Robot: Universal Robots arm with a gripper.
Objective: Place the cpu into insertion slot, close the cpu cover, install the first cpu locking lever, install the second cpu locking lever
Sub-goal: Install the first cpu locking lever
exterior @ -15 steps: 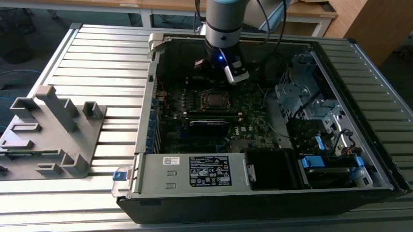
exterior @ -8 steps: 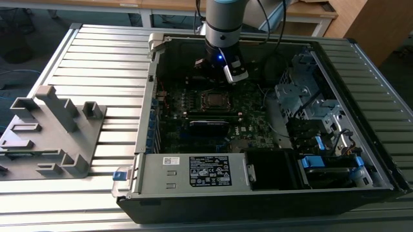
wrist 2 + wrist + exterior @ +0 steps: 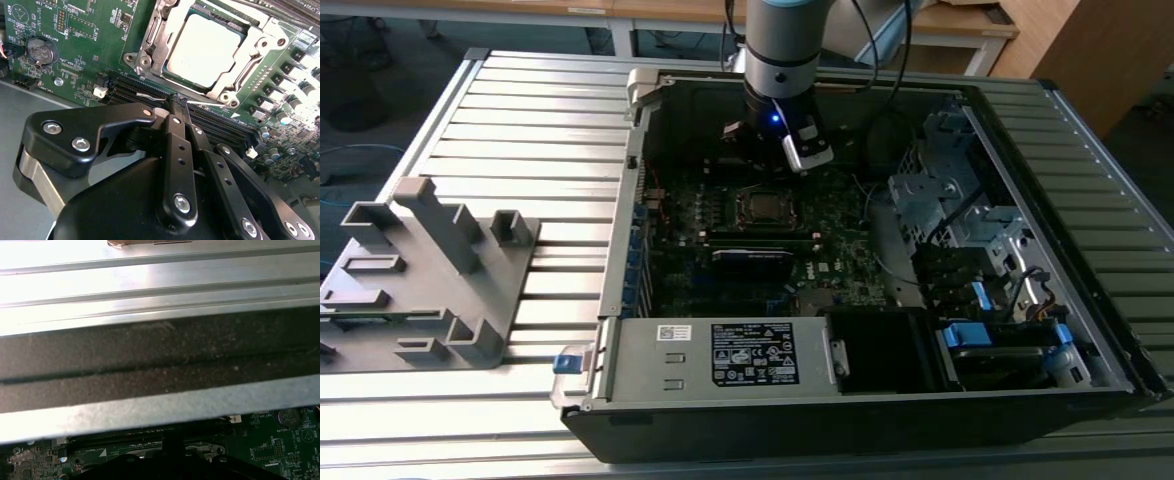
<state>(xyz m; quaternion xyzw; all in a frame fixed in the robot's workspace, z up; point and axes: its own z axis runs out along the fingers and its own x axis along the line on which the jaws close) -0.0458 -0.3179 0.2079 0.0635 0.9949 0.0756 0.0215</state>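
We see the gripper [image 3: 178,102] low over the green motherboard [image 3: 75,40], its fingers [image 3: 172,135] drawn tight together, their tips just beside a thin metal lever [image 3: 146,94]; whether they touch it we cannot tell. The cpu [image 3: 207,47] sits in the insertion slot [image 3: 736,205], and the cpu cover [image 3: 150,40] lies flat around its edges. In the exterior view the arm [image 3: 781,40] reaches down into the open computer case [image 3: 787,420], which rests on the ribbed worktop [image 3: 520,120].
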